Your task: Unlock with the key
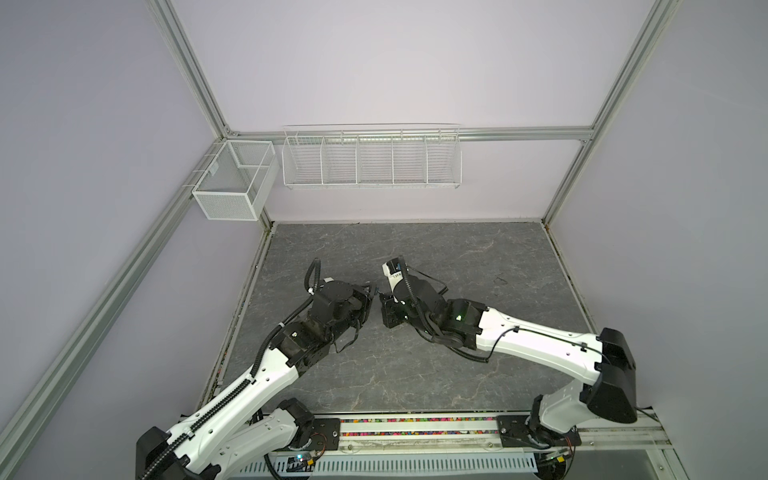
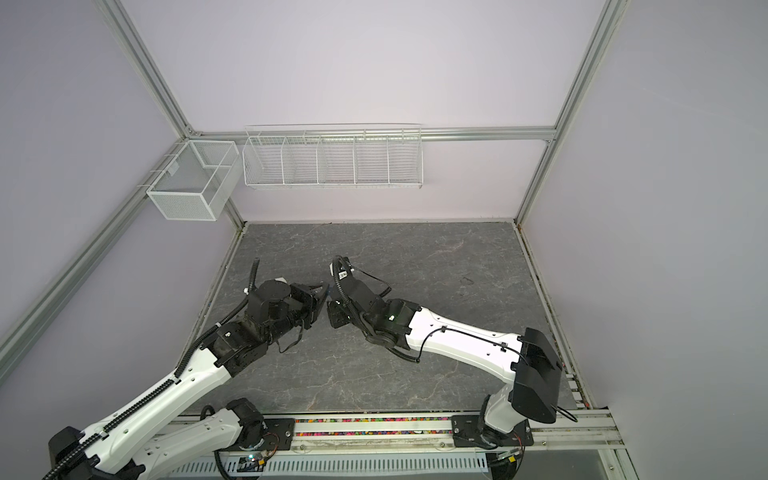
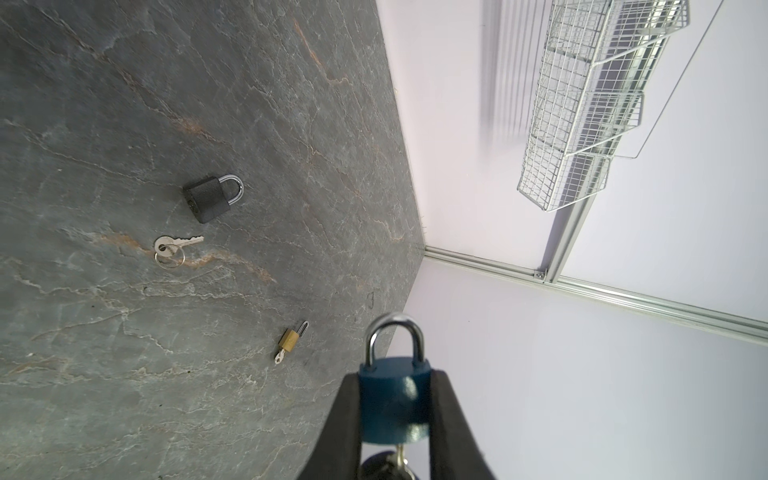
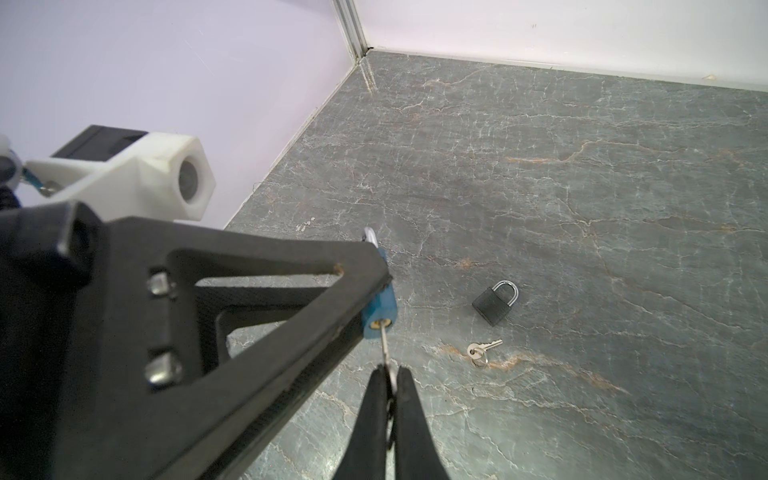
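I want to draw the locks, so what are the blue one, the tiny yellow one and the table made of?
Blue padlock: likely metal under a blue coating, with slightly glossy highlights; its loop is shiny silver metal. Tiny yellow padlock: looks like brass, golden with a soft shine. Table: grey stone or a stone-look sheet, matte with pale and rusty veins; I cannot tell which.

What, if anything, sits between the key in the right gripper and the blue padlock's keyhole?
Nothing visible. The right gripper is shut on the key, whose blade already meets the brass keyhole in the blue padlock, which the left gripper clamps by its sides. The black padlock and spare key lie on the table, apart from both.
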Available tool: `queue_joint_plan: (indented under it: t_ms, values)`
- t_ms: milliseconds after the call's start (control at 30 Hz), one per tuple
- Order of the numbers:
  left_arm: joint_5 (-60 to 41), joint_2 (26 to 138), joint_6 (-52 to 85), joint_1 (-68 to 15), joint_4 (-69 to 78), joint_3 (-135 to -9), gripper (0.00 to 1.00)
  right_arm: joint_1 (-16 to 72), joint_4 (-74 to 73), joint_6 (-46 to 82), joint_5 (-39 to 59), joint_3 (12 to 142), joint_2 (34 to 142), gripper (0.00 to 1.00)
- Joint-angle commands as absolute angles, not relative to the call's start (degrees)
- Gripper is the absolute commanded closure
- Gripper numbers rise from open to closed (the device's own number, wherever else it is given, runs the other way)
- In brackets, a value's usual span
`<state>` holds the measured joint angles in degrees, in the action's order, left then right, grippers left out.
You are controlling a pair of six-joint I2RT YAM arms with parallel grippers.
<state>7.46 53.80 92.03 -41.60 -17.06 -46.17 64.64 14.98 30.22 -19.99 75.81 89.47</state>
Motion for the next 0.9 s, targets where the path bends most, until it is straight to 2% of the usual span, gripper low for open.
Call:
queue_joint_plan:
  t_ms: [0, 333, 867]
  values:
    - [3.6, 53.6, 93.4, -42.3, -14.5, -48.4, 1.0, 64.7, 12.3, 31.4, -16.8, 76.5, 91.6, 0.94]
    - [3.5, 53.7, 93.2, -42.3, -13.8, -47.6, 1.0, 66.1, 10.9, 32.5, -10.9, 76.4, 92.8, 0.94]
    - [3.5, 54.1, 90.5, -42.3, -16.2, -47.4, 1.0, 66.4, 7.9, 30.9, -11.5, 73.9, 87.3, 0.93]
